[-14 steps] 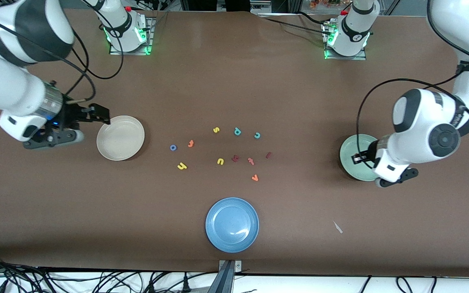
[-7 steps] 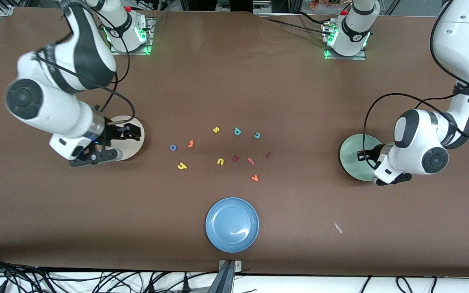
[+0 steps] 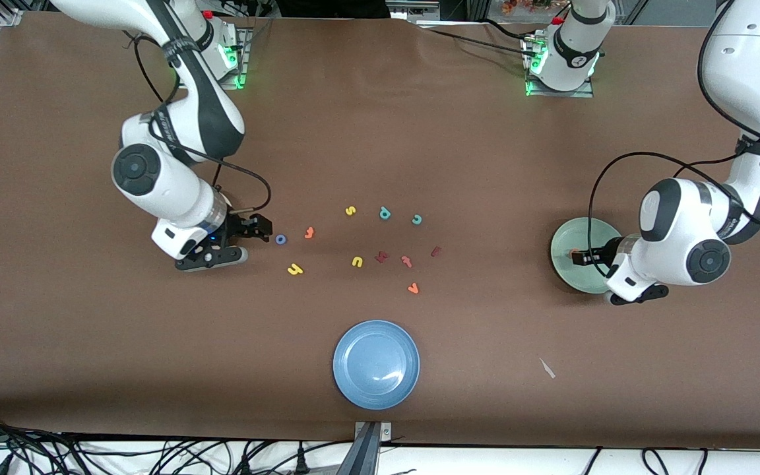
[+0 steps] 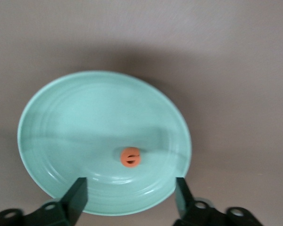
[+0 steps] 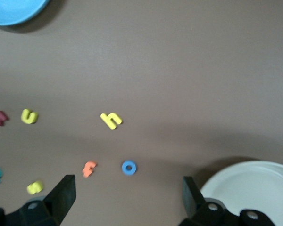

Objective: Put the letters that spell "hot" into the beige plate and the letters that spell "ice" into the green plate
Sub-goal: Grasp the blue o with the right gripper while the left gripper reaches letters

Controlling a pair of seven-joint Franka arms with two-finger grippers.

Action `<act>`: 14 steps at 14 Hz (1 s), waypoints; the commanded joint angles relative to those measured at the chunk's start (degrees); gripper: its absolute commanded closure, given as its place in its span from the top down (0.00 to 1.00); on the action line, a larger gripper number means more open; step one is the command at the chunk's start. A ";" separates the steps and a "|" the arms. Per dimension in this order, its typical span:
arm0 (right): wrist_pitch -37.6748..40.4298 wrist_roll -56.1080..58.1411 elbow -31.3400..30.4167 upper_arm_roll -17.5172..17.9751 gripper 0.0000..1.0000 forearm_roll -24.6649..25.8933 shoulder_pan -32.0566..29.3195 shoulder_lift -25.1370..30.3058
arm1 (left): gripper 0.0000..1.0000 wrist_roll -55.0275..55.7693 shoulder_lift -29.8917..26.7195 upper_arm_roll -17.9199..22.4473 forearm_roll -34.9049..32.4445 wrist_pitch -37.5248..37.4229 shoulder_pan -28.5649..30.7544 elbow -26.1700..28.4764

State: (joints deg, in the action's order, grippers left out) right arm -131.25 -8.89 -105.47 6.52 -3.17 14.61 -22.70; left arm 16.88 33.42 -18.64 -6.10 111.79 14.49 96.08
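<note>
My left gripper (image 4: 130, 197) hangs open over the green plate (image 4: 61, 127), and the orange "e" (image 4: 130, 157) lies loose in that plate (image 3: 561, 241). My right gripper (image 5: 127, 197) is open well above the table, beside the blue "o" (image 5: 129, 167) (image 3: 280, 239) and empty. The orange "t" (image 3: 309, 231) and yellow "h" (image 3: 295, 268) lie close by. The beige plate (image 5: 254, 188) is empty; in the front view the right arm hides it. The teal "c" (image 3: 417, 219) and dark red "i" (image 3: 435, 251) lie mid-table.
A blue plate (image 3: 376, 363) sits near the front camera. Other letters are scattered mid-table: yellow "s" (image 3: 350, 210), teal "p" (image 3: 384, 212), yellow "u" (image 3: 357, 262), a wider dark red one (image 3: 381, 256), a pinkish "t" (image 3: 406, 261), an orange one (image 3: 413, 287).
The left gripper has opened and the orange "e" now lies in the green plate. The right arm swung from beside the beige plate, across it, to the blue "o".
</note>
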 commanded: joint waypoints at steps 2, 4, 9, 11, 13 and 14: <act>-9.45 -0.86 -6.58 1.12 1.00 2.90 -0.28 -1.21 | 1.00 10.06 -2.92 -5.25 -0.32 -1.05 -1.14 -2.46; -12.00 -1.21 -7.12 1.12 1.00 4.57 -0.20 -3.04 | 1.00 18.15 -3.27 -8.59 -0.32 -0.79 -1.05 -2.73; -17.90 -6.38 -7.12 1.12 0.99 6.84 3.05 -7.44 | 0.96 35.47 -3.45 -17.82 -0.50 -0.26 -1.48 -2.47; -17.99 -10.43 -7.12 1.12 0.99 11.41 3.23 -8.24 | 0.94 41.10 -3.10 -18.80 -0.50 2.27 -5.07 -1.77; -17.99 -13.51 -7.29 1.12 0.98 15.11 3.32 -8.94 | 0.92 46.46 -2.14 -18.71 -0.58 6.49 -8.07 -0.46; -18.08 -13.61 -7.90 1.12 0.98 15.56 3.32 -8.86 | 0.92 48.84 -1.70 -18.71 -0.67 8.60 -9.30 0.59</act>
State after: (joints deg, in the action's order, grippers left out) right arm -148.27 -20.61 -112.48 7.50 10.18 18.13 -31.39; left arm 61.36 30.87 -37.45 -6.09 116.77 6.89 94.88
